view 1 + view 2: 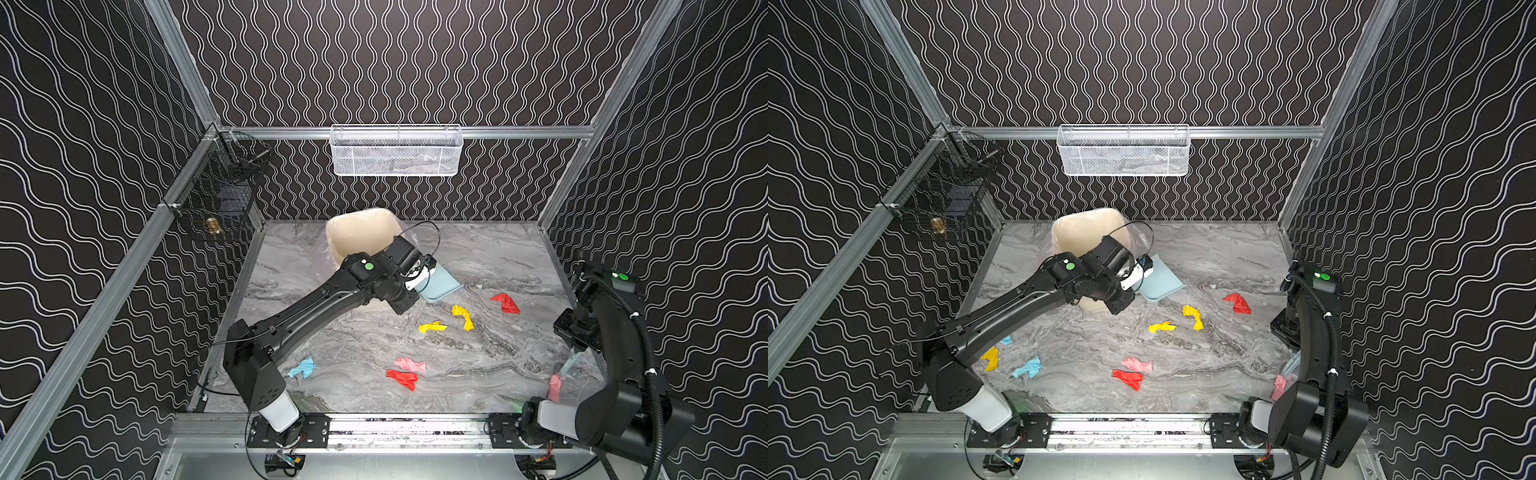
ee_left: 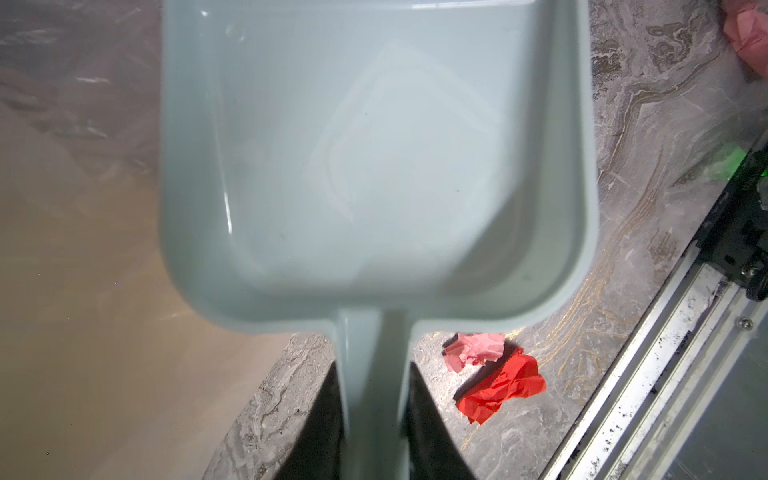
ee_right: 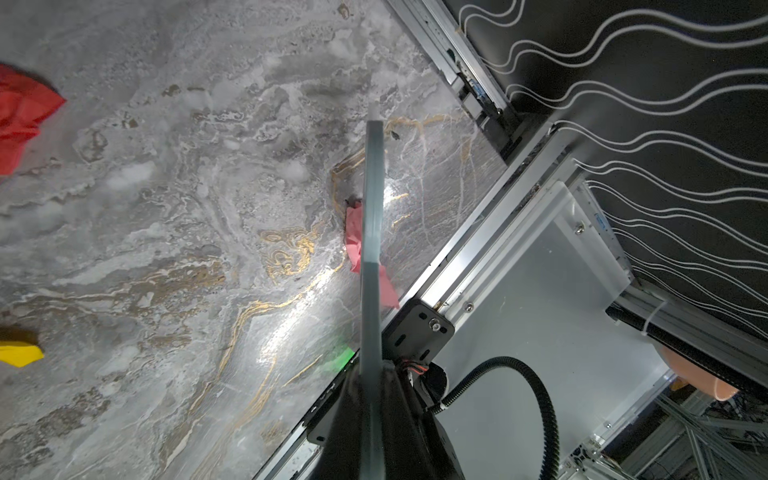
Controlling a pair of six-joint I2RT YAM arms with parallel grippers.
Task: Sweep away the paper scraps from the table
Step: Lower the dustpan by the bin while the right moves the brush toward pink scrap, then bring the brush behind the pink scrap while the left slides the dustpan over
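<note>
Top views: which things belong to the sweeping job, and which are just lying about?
Job: paper scraps on the table; pale blue dustpan, held by the left gripper; hand brush, held by the right gripper; cream bin.
Lying about: white mesh basket, hung at the back; black wire basket, hung at the left.

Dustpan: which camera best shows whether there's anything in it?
The left wrist view: the dustpan fills the frame, its inside bare. Both top views show only its front part. The right wrist view misses it.
</note>
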